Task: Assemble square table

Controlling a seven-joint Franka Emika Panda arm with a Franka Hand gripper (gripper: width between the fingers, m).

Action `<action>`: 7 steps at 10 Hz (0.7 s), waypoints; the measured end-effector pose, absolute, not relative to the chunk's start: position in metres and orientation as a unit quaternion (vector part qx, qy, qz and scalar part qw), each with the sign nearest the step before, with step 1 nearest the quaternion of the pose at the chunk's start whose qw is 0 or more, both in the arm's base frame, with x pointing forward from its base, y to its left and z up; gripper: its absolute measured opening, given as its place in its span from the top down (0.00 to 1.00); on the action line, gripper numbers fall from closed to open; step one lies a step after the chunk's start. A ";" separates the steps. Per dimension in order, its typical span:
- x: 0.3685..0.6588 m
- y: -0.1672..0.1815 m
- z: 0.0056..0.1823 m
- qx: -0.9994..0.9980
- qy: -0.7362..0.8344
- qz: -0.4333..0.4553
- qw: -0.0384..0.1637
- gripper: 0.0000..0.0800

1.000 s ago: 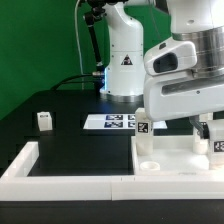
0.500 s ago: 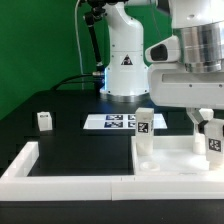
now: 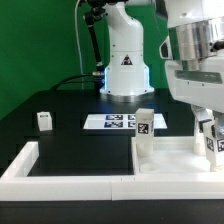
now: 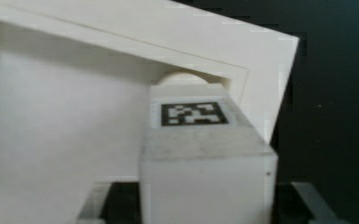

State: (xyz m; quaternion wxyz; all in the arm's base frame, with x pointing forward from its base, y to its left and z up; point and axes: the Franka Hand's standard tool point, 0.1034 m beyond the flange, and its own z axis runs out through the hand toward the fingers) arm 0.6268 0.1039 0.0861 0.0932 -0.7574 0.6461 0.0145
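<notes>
The white square panel point(image 3: 172, 160) with its raised rim lies at the exterior view's right. One tagged white leg point(image 3: 145, 126) stands upright on its far-left corner. My gripper point(image 3: 211, 136) is at the panel's right side, shut on a second tagged leg point(image 3: 211, 145) that stands upright on the panel. In the wrist view this leg point(image 4: 201, 150) fills the space between my dark fingers point(image 4: 119, 203), over the panel's rim corner point(image 4: 229, 62). A third small leg point(image 3: 44, 120) stands alone on the black table at the left.
The marker board point(image 3: 112, 122) lies flat behind the panel. The long white L-shaped border wall point(image 3: 60, 172) runs along the front and left. The robot's white base point(image 3: 125, 60) stands at the back.
My hand has turned almost in place, uncovering more of the far-left leg. The leg between my fingers has stayed at about the same place on the panel.
</notes>
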 end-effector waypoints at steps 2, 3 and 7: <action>0.626 0.111 0.087 -0.719 0.689 0.024 0.086 0.63; 0.625 0.113 0.088 -0.716 0.692 0.024 0.086 0.63; 0.620 0.121 0.085 -0.863 0.501 0.039 0.043 0.24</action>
